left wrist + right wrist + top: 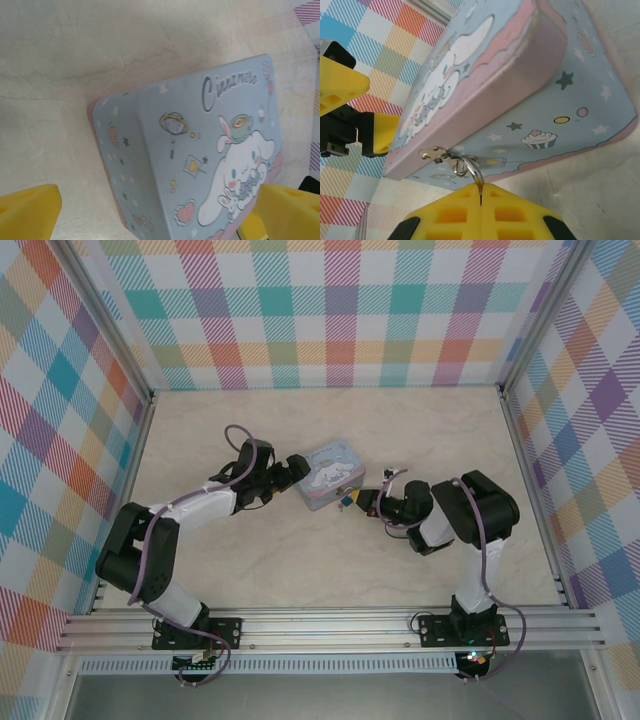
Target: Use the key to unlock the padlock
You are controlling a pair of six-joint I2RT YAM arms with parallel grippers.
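Nearly done: right hand (481, 193) is clamped shut on what looks like the shackle of the padlock (466, 166) hanging off the tin (535, 100), left hand (159, 200) open astride the tin; it's already unlocked and is being taken off.

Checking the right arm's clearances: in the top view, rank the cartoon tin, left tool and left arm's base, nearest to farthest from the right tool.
1. Cartoon tin, just left of the right tool.
2. Left tool, at the tin's left side.
3. Left arm's base, near edge, far left.
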